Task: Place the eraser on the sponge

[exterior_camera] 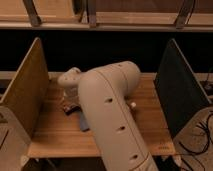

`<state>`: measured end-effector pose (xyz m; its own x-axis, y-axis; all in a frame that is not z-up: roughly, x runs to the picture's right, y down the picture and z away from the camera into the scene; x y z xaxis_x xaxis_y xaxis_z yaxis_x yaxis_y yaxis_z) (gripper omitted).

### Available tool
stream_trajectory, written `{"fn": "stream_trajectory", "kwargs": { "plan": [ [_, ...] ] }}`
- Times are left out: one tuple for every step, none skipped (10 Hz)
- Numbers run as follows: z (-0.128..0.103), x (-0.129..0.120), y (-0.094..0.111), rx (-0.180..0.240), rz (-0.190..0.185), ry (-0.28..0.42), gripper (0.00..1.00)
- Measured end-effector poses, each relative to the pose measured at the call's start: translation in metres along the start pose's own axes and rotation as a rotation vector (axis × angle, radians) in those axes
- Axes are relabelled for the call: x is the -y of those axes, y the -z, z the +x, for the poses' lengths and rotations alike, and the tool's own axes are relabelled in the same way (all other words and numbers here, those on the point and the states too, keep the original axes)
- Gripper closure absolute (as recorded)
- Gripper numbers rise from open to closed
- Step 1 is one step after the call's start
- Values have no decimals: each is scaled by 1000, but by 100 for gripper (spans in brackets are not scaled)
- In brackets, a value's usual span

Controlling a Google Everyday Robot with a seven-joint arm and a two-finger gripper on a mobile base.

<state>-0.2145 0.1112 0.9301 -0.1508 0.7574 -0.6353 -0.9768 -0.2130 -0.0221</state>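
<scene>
Eraser, small white oblong block, reddish stripe (70,108): lies on wooden table (145,125), just beside flat blue-grey sponge (83,122), not on it. Gripper (67,100) right above it; jaws' state cannot tell. Judged pickup stage: needs firm hold, short carry.

The big white arm (107,112) is leaning over the wooden desk (150,120), blocking much of its middle. The gripper (68,98) is hanging at the arm's far end, over the desk's left half, just above the eraser (70,107); I cannot tell whether they are touching. The blue-grey sponge (83,122) is lying just beside the eraser, nearer the front edge, partly hiding behind the arm.
</scene>
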Motion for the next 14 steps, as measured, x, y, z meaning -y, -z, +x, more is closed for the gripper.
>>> {"fn": "stream_trajectory", "kwargs": {
  "plan": [
    [0,-1,-3,-5,2,6,36],
    [-1,-3,-7,-13,0,14,48],
    [-2,-5,-10,-15,0,22,59],
    [-4,-5,-10,-13,-1,23,67],
    [-9,-2,-6,-5,-6,17,76],
    [-18,3,2,12,-19,5,88],
    [-22,4,12,26,-35,-1,97],
    [-24,5,21,41,-51,-4,100],
    [-27,8,32,60,-64,-7,100],
    [-28,12,42,77,-76,-6,100],
    [-28,15,52,94,-87,-3,100],
    [-25,17,64,113,-96,7,100],
    [-21,25,75,126,-96,14,100],
    [-14,36,81,130,-83,18,100]
  ]
}}
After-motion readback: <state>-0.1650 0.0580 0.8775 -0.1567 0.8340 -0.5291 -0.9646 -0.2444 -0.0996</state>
